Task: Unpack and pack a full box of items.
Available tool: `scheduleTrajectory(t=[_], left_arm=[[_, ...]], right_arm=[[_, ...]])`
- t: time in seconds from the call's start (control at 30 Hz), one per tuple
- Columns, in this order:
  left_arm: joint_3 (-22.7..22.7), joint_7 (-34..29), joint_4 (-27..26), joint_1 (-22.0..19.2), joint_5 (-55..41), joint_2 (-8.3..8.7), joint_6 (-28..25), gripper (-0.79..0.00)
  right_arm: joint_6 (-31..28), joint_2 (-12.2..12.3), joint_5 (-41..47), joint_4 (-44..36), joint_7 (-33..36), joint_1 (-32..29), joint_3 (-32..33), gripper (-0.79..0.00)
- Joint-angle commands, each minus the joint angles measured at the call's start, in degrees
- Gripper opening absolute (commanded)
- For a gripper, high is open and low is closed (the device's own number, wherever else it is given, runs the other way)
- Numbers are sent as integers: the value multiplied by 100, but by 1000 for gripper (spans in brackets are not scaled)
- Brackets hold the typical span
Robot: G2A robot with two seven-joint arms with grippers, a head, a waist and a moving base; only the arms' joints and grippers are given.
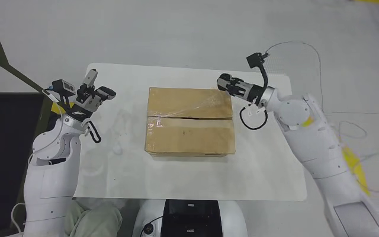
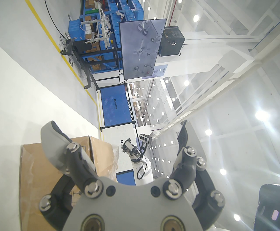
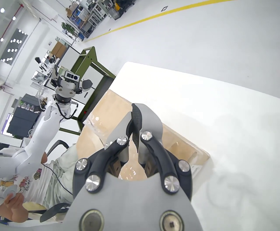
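**Closed cardboard box at the centre of a white table, one gripper on either side**

In the top view, a brown cardboard box [image 1: 189,121] lies flat in the middle of a white table [image 1: 118,169]. Its two top flaps are folded shut and meet at a seam [image 1: 189,117] that runs from left to right across the lid. Clear glossy film [image 1: 204,105] lies wrinkled over the upper flap and catches the light.

The left gripper [image 1: 98,85] sits at the upper left of the table, well apart from the box. Its jaws are spread wide with nothing between them (the left wrist view shows the two fingers far apart). The right gripper [image 1: 222,82] is near the box's upper right corner. Its jaws are pressed together and hold nothing.

In the right wrist view, a small white label [image 3: 195,168] sits on the side of the box at the corner nearest the camera. Its print is too small to read. In the left wrist view, a blue panel [image 2: 113,107] in the room behind carries dark lettering.

The table stands on a pale floor [image 1: 177,29]. A yellow line [image 3: 153,16] is painted on this floor. The left wrist view also shows blue shelving [image 2: 96,28] and a dark screen [image 2: 141,48]. A green frame [image 3: 91,65] stands beyond the table in the right wrist view.
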Motion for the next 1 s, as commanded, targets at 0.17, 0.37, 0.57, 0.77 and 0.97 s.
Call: scheduleTrajectory(t=[0.17, 0.37, 0.57, 0.77, 0.97], left_arm=[[0, 0, 0, 0, 0, 0, 0, 0], [0, 0, 0, 0, 0, 0, 0, 0], [0, 0, 0, 0, 0, 0, 0, 0], [0, 0, 0, 0, 0, 0, 0, 0], [0, 0, 0, 0, 0, 0, 0, 0]], right_arm=[[-305, -247, -281, 898, -31, 747, -617, -785], [-502, -353, -526, 1248, 8, 1017, -840, -785], [-477, -320, -488, 1142, 351, 1012, -731, -785], [-191, -215, -464, 575, 773, 760, -505, -785], [-87, -154, -499, 339, 859, 525, -365, -785]])
